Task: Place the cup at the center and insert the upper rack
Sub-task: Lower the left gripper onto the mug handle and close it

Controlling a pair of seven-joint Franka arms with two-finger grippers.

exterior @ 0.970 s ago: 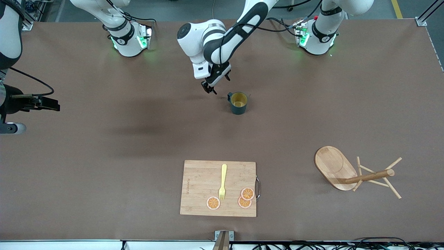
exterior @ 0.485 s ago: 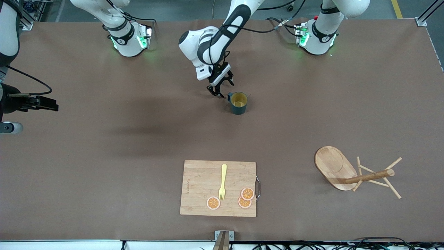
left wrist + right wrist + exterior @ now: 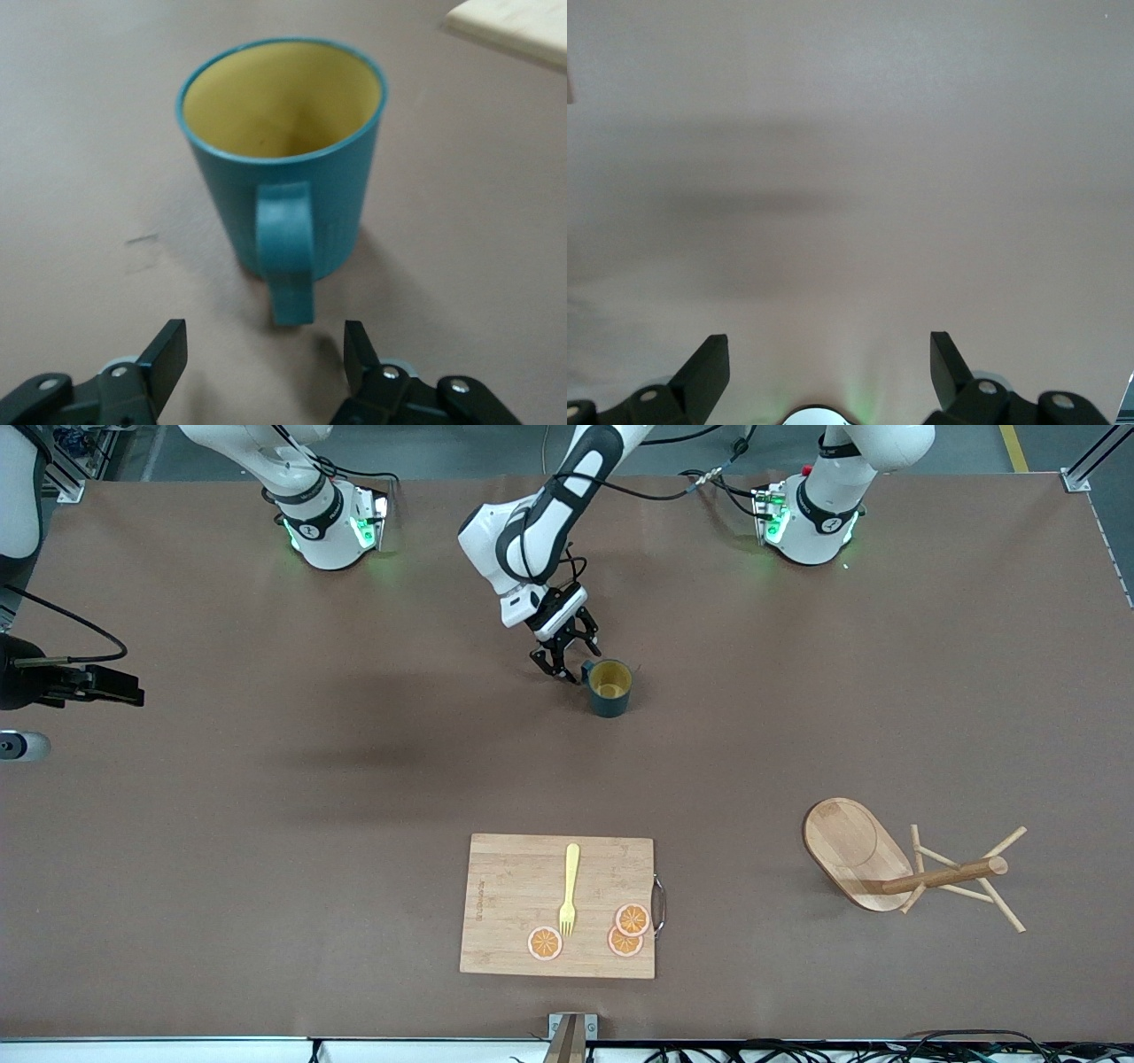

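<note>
Standing upright, cup (image 3: 609, 687); handle facing open left gripper (image 3: 567, 662).

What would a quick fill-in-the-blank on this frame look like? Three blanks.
1. The left gripper is open, lined up with the handle of the ____.
2. The mug tree lies on its ____ on the table.
3. On the cutting board, the yellow fork lies beside ____ orange slices.

Missing words: cup; side; three
</note>
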